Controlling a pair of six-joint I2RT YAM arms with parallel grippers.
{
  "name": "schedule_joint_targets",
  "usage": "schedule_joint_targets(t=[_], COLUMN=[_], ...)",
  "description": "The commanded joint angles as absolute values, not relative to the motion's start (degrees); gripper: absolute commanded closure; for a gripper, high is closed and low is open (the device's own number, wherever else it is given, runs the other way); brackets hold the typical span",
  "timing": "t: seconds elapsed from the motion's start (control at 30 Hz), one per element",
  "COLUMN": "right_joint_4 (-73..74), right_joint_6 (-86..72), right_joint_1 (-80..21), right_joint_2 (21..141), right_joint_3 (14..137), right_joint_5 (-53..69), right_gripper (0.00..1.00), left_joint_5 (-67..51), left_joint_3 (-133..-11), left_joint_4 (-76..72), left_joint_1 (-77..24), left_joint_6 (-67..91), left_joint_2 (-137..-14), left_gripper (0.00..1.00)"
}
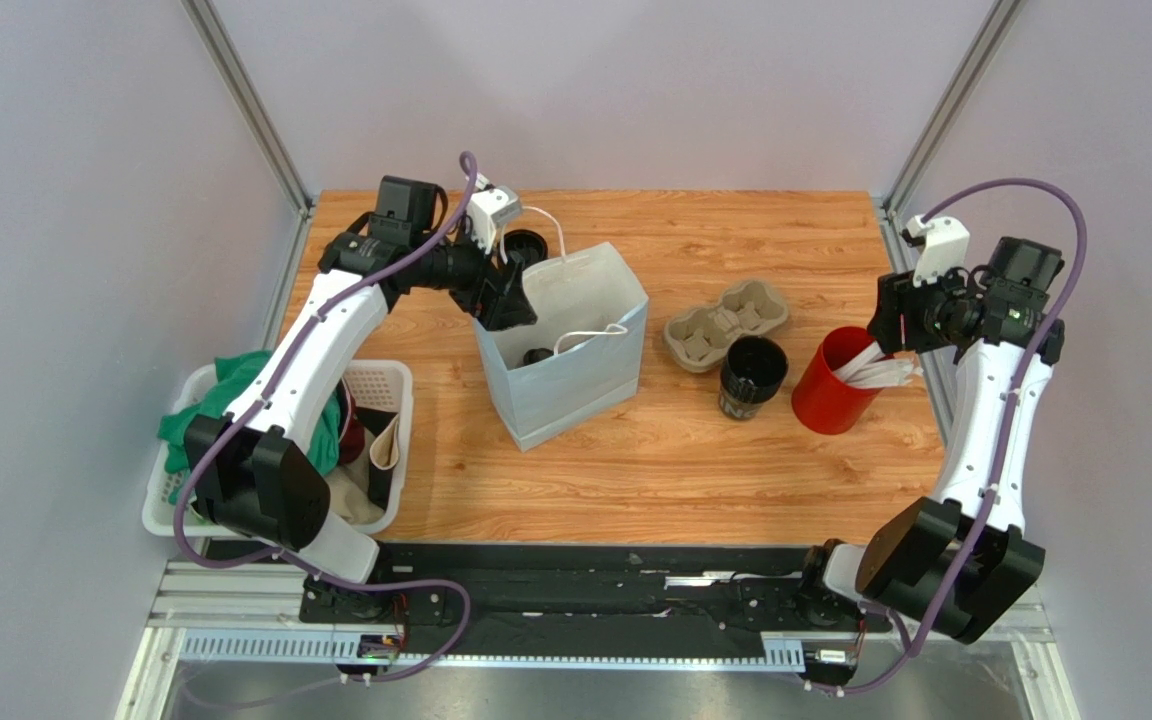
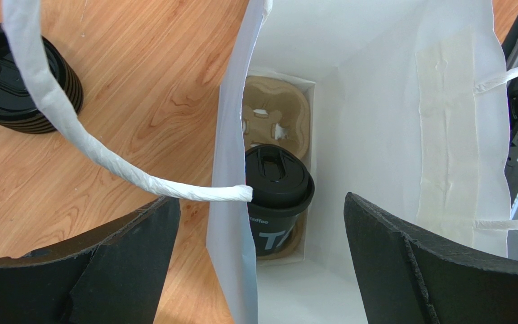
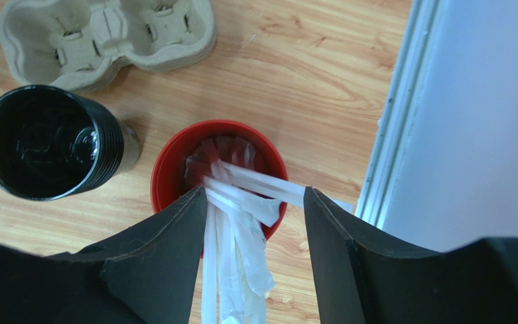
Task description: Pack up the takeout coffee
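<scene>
Far left: white basket (image 1: 394,405) with green cloth (image 1: 214,405). Next, left gripper (image 2: 258,202), fingers spread wide, astride one wall of the white paper bag (image 1: 575,375). Down inside the bag, upright in a well of a cardboard cup tray (image 2: 272,111): the takeout coffee (image 2: 278,182), lidded. Beside the bag, a second tray (image 1: 728,323) and a stack of black cups (image 1: 752,375). At right, right gripper (image 3: 255,196), partly open around white straws (image 3: 238,229) in a red cup (image 3: 164,169).

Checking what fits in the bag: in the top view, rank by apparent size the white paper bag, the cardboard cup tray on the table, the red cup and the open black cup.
1. white paper bag
2. cardboard cup tray
3. red cup
4. open black cup
Tray and red cup look close: unsure.
</scene>
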State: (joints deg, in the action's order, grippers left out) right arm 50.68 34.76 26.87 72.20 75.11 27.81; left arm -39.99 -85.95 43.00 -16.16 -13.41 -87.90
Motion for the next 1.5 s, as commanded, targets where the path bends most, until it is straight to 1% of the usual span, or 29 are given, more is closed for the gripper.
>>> schedule_joint_targets(t=[0.0, 0.23, 0.47, 0.63, 0.93, 1.23, 1.47], right_joint_4=[53.43, 56.51, 56.43, 56.34, 55.90, 54.84, 54.67], right_joint_6=[37.00, 39.81, 40.43, 40.08, 39.29, 36.83, 35.69], right_joint_1=[27.33, 27.25, 27.25, 27.25, 27.25, 27.16, 26.98], right_joint_2=[72.33, 74.44, 74.97, 75.32, 75.23, 75.94, 74.18], right_joint_3=[74.62, 73.74, 72.07, 72.07, 73.65, 75.85, 77.08], right_joint_5=[33.04, 32.44, 31.73, 32.25, 31.11, 31.64, 33.22], right_gripper=[0.43, 0.51, 0.56, 0.63, 0.67, 0.79, 0.83], left_joint_5=[-39.82, -39.73, -39.46, -39.55, -39.46, -39.29, -39.29], left_joint_3=[-85.96, -86.04, -85.96, -86.04, -86.13, -86.04, -86.13], left_joint_4=[42.19, 42.19, 42.27, 42.19, 42.28, 42.28, 42.28], left_joint_1=[-16.61, -17.05, -17.40, -17.58, -17.93, -18.37, -18.54], left_joint_6=[-13.97, -13.80, -13.97, -13.98, -14.15, -14.24, -14.24], left_joint_2=[-88.15, -88.68, -88.94, -89.30, -89.82, -90.09, -90.44], left_gripper=[0.01, 0.01, 0.01, 0.01, 0.01, 0.01, 0.01])
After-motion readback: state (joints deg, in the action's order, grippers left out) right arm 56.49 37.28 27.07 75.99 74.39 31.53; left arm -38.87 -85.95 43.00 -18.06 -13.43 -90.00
